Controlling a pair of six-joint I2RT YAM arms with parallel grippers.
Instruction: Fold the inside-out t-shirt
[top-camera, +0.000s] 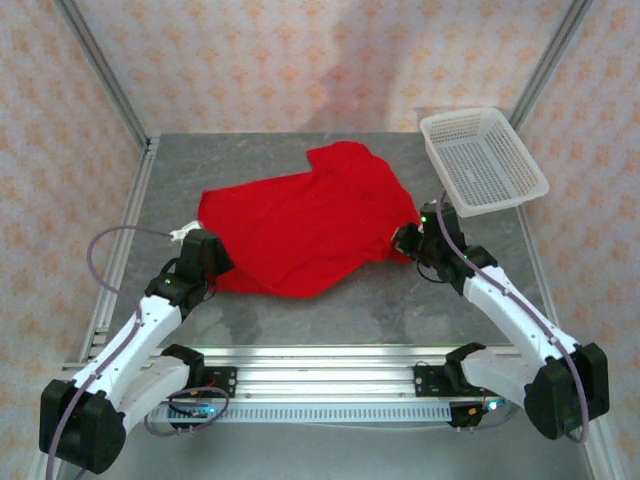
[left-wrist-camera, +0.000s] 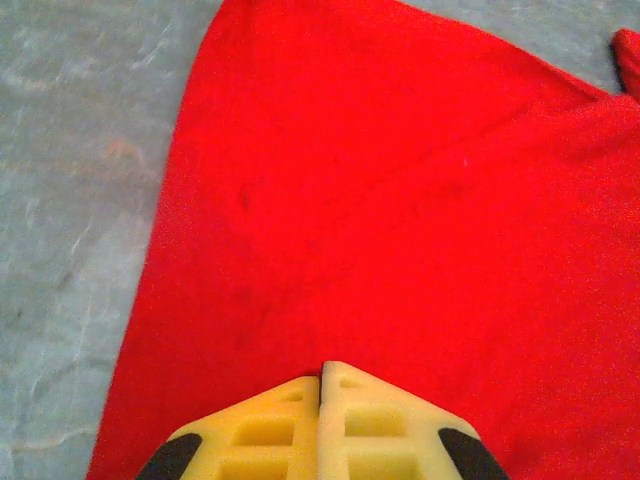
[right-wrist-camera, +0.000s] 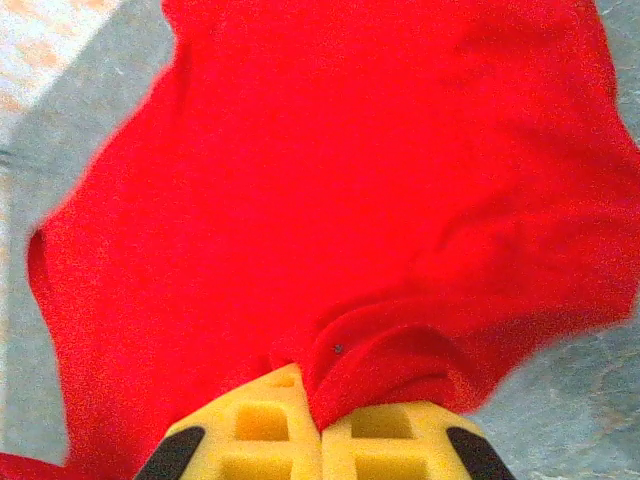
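Two closed grippers flank the red t-shirt (top-camera: 300, 225) spread mid-tabletop (top-camera: 400, 300), its long axis running between them: my right gripper (right-wrist-camera: 318, 390) pinches bunched fabric, while my left gripper (left-wrist-camera: 321, 372) sits on the near-left hem, and I can't confirm its hold.

Patterned pink walls (top-camera: 300, 60), grey tabletop (top-camera: 385, 300)

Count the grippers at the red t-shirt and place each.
2. The left gripper sits shut over the t-shirt's near-left corner. The right gripper is shut on a bunched fold at its right edge, close to the white basket.
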